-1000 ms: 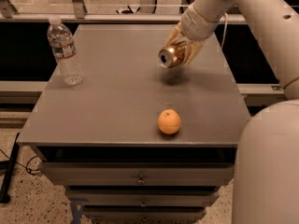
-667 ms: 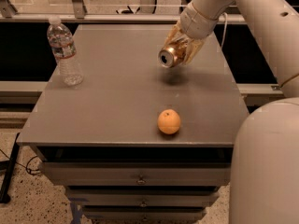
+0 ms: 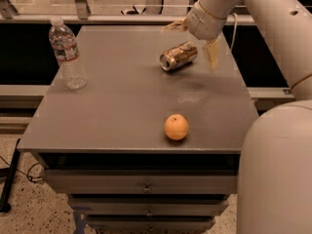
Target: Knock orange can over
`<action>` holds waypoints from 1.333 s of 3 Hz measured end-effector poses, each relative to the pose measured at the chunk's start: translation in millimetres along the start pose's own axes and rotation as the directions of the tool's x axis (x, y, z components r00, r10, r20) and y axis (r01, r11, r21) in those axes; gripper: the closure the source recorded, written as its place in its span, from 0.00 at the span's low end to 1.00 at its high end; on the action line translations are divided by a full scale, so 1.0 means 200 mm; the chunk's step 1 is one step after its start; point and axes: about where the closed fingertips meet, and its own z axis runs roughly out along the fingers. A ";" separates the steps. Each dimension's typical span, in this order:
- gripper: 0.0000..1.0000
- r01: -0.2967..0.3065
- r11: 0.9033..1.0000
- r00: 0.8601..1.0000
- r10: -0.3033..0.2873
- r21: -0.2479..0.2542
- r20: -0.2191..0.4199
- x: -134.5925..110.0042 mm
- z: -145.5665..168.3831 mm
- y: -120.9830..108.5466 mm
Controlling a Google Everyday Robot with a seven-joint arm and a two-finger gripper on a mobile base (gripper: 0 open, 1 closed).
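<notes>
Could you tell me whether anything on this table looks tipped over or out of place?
Yes: the orange can lies on its side near the far right of the table, while the water bottle stands upright. The gripper hovers open above the can, not holding it. No spill shows.

The scene is lit dimly, in a warm brownish tone, from above. A pale sheen is cast on the grey table [image 3: 122,111] right of its middle. Soft shadows are thrown beneath the toppled orange can [image 3: 178,56] and the gripper [image 3: 191,45], which is held spread-fingered just over the can at the far right. Small highlights are caught by the orange fruit [image 3: 176,126] and the water bottle [image 3: 67,55]. The gaps beside the table are sunk in darkness.
</notes>
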 end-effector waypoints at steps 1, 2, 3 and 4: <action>0.00 0.013 1.000 1.000 -0.013 -0.002 -0.001 0.00 0.00 0.00; 0.00 0.030 1.000 1.000 -0.030 -0.009 0.005 -0.01 0.01 0.00; 0.00 -0.046 0.999 0.999 0.045 0.028 0.022 0.04 0.01 0.00; 0.00 -0.228 0.967 0.973 0.222 0.115 0.061 0.12 -0.05 0.01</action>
